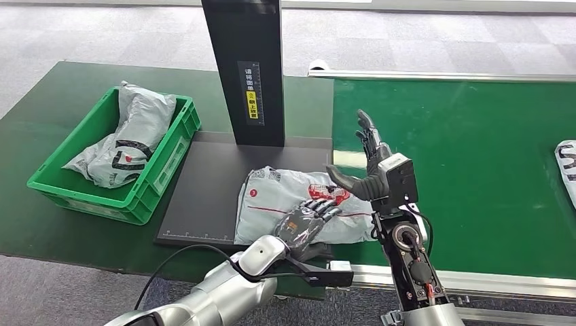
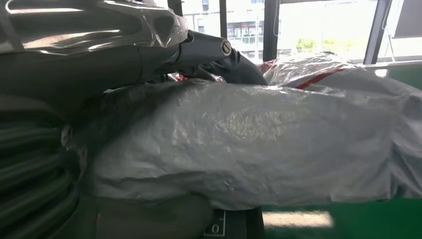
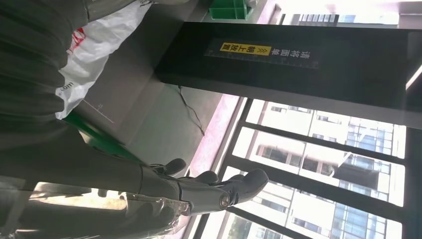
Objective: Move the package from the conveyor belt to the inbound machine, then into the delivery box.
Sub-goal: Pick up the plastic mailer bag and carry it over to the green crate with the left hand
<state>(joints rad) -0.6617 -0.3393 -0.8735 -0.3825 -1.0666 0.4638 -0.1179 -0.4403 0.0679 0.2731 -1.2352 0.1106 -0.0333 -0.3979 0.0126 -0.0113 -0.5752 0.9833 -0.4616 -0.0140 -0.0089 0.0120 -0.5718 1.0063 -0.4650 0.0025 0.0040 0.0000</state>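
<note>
Grey package (image 1: 278, 204) flat on the black inbound-machine plate (image 1: 197, 197), at 9 o'clock of the conveyor belt (image 1: 475, 170). Left hand (image 1: 309, 217) at its near edge — grip unclear, cannot tell. Right hand (image 1: 370, 166) raised at 3 o'clock, fingers spread, empty. Second parcel (image 1: 567, 170) cut off at the frame edge.

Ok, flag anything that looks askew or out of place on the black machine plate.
The crumpled grey plastic mailer package lies askew: it overhangs the flat black machine plate's right edge towards the green conveyor belt. The left robot hand is at its near edge, but whether it grips it cannot be told; the right robot hand is raised, holding nothing. Nothing looks torn or spilled.
</note>
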